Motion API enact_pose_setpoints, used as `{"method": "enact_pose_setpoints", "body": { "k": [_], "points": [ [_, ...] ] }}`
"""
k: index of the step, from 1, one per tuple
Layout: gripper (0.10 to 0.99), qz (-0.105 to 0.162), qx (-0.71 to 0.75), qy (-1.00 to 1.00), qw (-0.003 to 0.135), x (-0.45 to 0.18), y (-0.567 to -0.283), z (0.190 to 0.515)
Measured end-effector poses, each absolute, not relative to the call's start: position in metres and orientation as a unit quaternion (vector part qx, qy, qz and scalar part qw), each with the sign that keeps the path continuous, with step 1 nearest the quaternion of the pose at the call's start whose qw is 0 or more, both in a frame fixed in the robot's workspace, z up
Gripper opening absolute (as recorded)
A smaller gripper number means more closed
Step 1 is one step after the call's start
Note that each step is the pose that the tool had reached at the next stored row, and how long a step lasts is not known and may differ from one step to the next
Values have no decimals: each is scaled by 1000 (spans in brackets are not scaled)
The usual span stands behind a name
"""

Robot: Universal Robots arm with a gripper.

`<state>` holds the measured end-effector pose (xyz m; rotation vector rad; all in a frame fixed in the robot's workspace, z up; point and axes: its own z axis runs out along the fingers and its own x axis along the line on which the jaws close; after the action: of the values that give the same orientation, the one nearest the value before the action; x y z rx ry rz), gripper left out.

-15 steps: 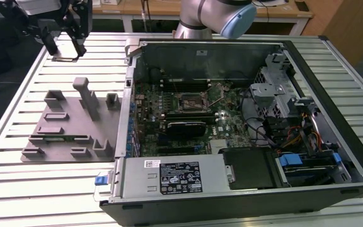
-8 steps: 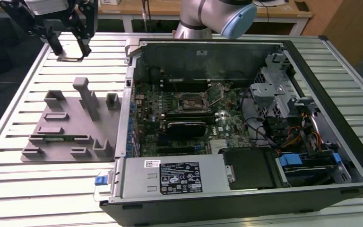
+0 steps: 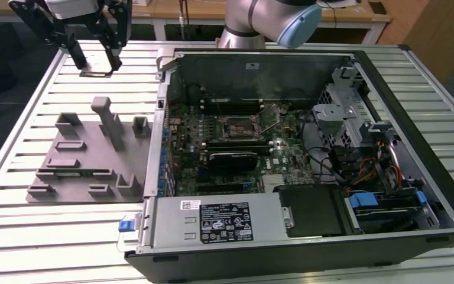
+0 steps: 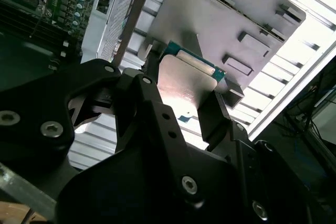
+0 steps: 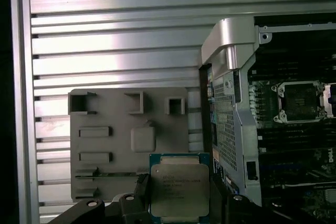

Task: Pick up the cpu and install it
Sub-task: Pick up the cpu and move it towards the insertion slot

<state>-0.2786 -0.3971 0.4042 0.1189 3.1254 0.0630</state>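
The pincer (image 3: 97,64) is clenched on the cpu (image 5: 179,187), gripping the silver-topped chip by its opposite edges, raised above the slatted metal surface (image 5: 131,40). The grey plastic fixture (image 3: 85,171) lies beneath and near the pincer; the open computer case (image 3: 290,154), with its motherboard socket (image 5: 299,100), stands well apart.

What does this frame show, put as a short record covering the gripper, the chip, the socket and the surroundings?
gripper: shut on the chip, at the exterior view's upper left
chip: flat, gripped at two opposite edges, held in the air outside the computer case
fixture: grey, lying on the slatted table, below the chip in both wrist views
computer case: lying open, motherboard exposed
socket: on the motherboard, looks empty, apart from the chip
task state: chip picked up, not installed
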Motion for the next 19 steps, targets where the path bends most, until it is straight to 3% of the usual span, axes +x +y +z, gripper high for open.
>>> {"method": "enact_pose_setpoints", "body": {
  "k": [19],
  "points": [
    [541, 20, 38, 999, 5, -242, -397, 404]
  ]
}}
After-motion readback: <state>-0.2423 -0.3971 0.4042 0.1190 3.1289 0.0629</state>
